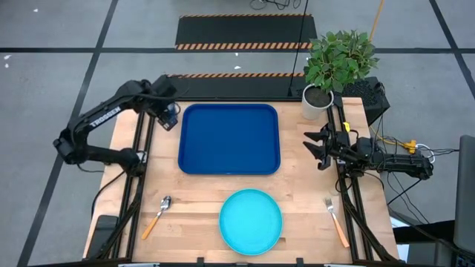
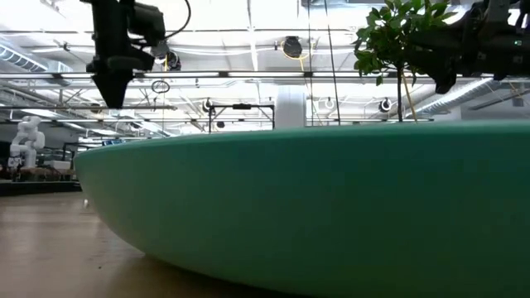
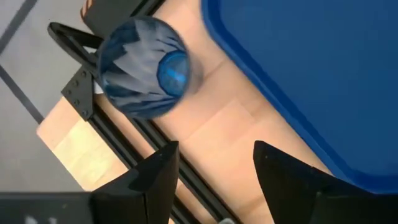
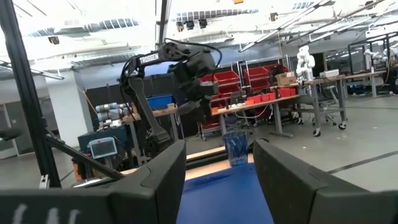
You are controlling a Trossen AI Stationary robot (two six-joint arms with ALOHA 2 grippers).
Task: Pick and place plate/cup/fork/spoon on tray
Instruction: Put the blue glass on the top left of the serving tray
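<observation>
Tray (image 1: 228, 139) sits bare: plate (image 1: 251, 220), fork (image 1: 335, 221), spoon (image 1: 156, 216) and cup (image 1: 171, 113) all wait on the counter (image 1: 300, 189) (nothing placed yet). Left gripper (image 1: 165, 113) hangs above the cup with fingers wide and empty; right gripper (image 1: 318, 149) too.

Overhead, table-level, two wrist cameras

Tray (image 1: 228, 139) dark blue, plate (image 1: 251, 220) light cyan, cup (image 3: 143, 66) translucent blue, fork (image 1: 335, 221) and spoon (image 1: 156, 216) handles orange, table (image 1: 297, 193) light wood.

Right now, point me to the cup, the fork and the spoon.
cup (image 3: 146, 65), left wrist view, faceted side wall.
fork (image 1: 336, 224), high view, orange handle.
spoon (image 1: 156, 219), high view, orange handle.
</observation>
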